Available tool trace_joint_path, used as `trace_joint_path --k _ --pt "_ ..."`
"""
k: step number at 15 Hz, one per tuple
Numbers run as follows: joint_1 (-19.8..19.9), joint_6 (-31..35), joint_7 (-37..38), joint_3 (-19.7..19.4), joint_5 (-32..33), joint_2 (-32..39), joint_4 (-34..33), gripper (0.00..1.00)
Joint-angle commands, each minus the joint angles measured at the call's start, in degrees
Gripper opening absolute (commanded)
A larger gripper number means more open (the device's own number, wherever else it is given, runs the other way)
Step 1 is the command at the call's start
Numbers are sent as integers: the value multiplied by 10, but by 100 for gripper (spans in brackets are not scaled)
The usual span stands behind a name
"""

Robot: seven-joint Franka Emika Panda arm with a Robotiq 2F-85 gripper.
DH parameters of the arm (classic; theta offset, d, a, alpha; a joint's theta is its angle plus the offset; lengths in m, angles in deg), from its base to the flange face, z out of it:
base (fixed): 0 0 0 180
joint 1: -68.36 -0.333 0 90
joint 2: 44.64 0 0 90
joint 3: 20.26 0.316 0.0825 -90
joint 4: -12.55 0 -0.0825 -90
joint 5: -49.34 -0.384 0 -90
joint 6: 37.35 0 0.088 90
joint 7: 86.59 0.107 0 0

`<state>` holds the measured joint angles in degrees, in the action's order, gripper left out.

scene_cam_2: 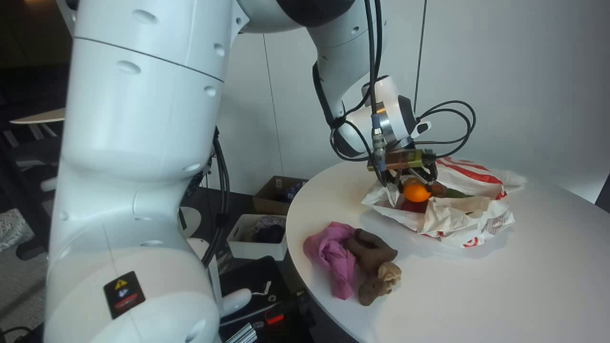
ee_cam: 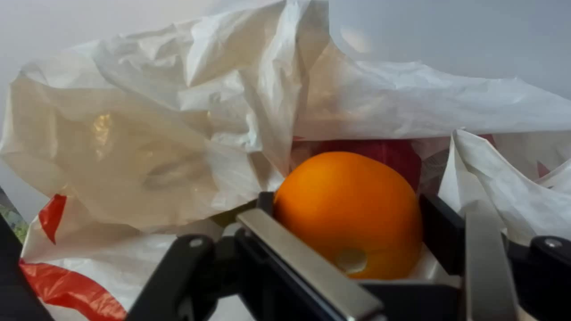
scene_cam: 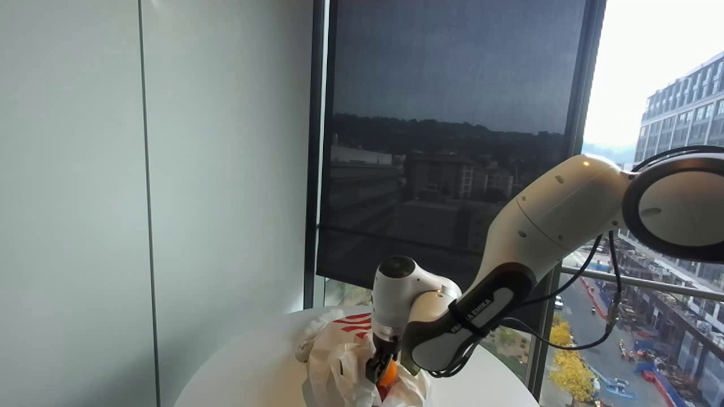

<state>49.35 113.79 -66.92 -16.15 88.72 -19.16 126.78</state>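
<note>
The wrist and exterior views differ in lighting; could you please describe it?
In the wrist view, the orange darkens lower down, without harsh glare; in an exterior view, the sky washes out beside the dark window shade; in an exterior view, the bag casts a faint shadow on the table.

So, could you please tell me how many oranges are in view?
1: the orange is held in the tool, at the open mouth of the white plastic bag. Others may be hidden inside it.
</note>
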Motion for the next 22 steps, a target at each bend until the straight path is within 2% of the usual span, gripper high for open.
trace_joint_path --k 1,3,6,7,9,13,20,22 --pt "-25 46 40 -32 23 22 -32 56" --pt "-42 56 73 -67 61 37 -45 56" --pt "-46 64 119 -97 95 61 -61 56" --pt "-46 70 132 -103 101 65 -62 90" --pt "-46 79 150 -111 109 70 -63 100" --pt "-38 73 158 -102 90 48 -42 100" --pt "-21 -42 126 -55 36 -99 60 100" --pt "0 -96 83 -17 -42 -146 95 100"
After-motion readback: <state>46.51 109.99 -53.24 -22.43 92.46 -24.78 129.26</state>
